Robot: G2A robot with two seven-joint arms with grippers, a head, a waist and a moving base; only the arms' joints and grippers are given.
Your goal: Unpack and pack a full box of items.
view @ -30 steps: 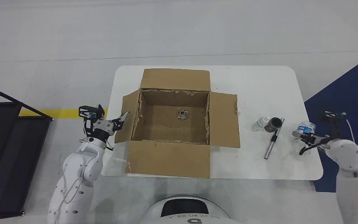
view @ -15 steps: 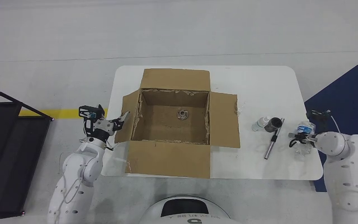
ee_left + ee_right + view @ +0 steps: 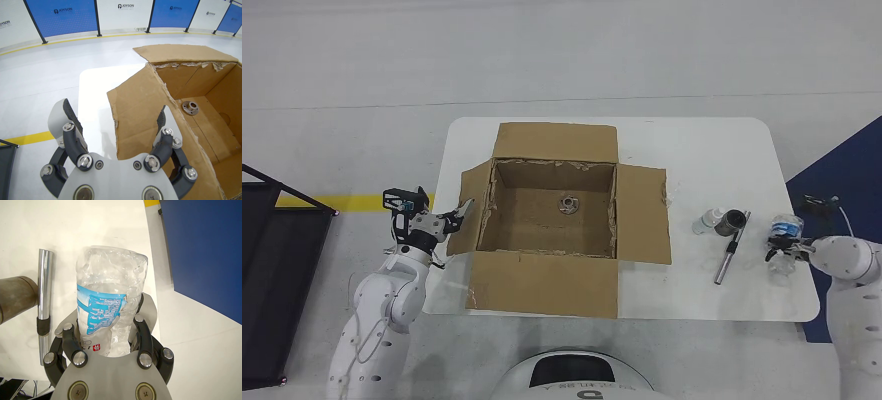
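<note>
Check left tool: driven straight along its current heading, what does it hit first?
Probably the raised side flap of the cardboard box, right ahead of the open left tool. Depth is unclear; the flap's edge sits about midway across the tool's opening.

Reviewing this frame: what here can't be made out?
1. Right wrist view: the held end of the plastic bottle is hidden behind the plate of the right pincer.
2. Right wrist view: the dark cylinder is cut off by the picture edge.
3. Top view: the pale item beside that cylinder is too small to identify.
4. Left wrist view: the near floor of the cardboard box is hidden by its own wall.
</note>
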